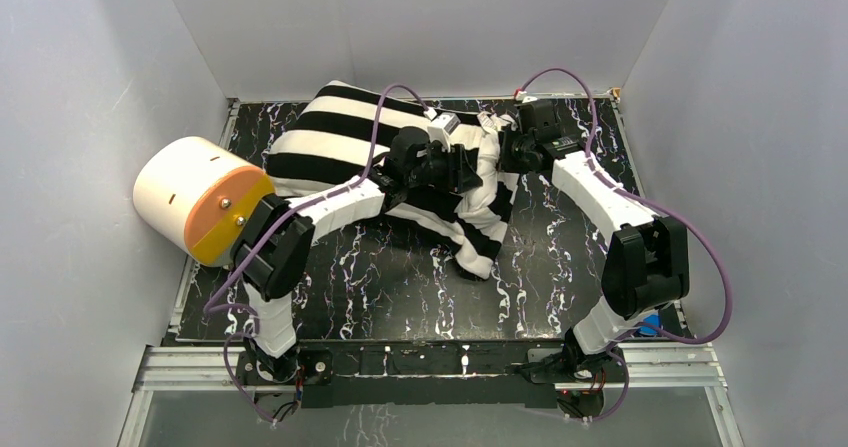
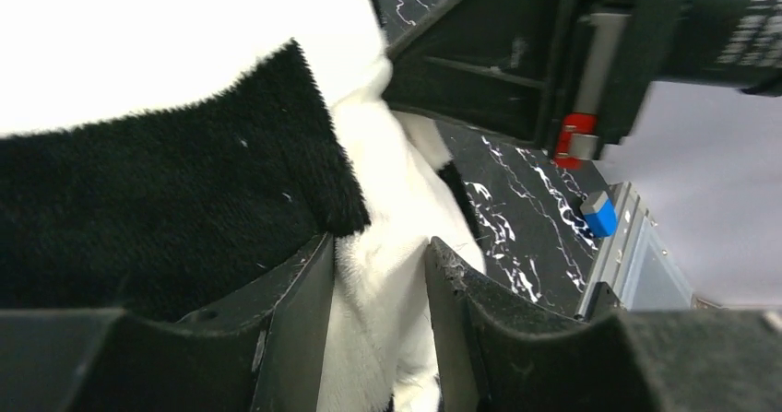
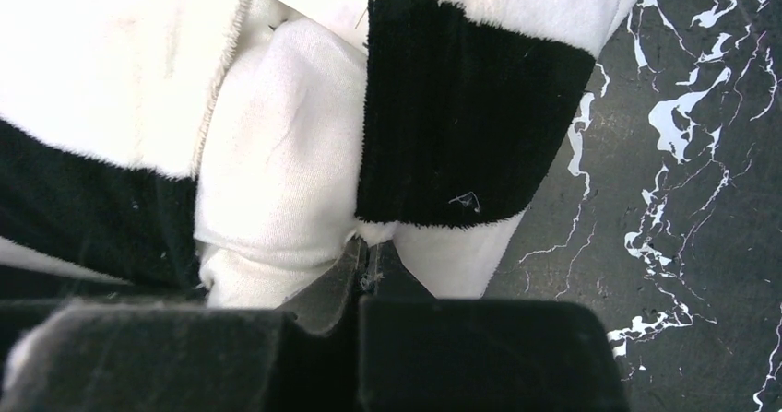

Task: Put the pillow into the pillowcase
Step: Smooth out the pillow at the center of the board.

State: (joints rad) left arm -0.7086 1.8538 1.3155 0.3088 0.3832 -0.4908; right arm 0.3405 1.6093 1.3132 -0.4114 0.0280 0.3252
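Observation:
The striped pillowcase point(image 1: 330, 132) lies at the back middle of the table, bulging at its left end and crumpled at its right end. My left gripper point(image 1: 466, 170) is at that crumpled end, its jaws closing on a thick fold of the case's white fuzzy fabric point(image 2: 383, 200). My right gripper point(image 1: 503, 153) is just right of it. In the right wrist view its jaws are shut point(image 3: 369, 251), pinching the case's edge point(image 3: 461, 126). The white pillow point(image 3: 277, 163) shows as smooth white fabric inside the case's opening. From above the case hides the pillow.
A cream cylinder with an orange face point(image 1: 200, 199) sticks in from the left wall. White walls close in the black marbled table point(image 1: 400, 287) on three sides. A small blue block point(image 2: 599, 215) sits by the metal rail at the near right.

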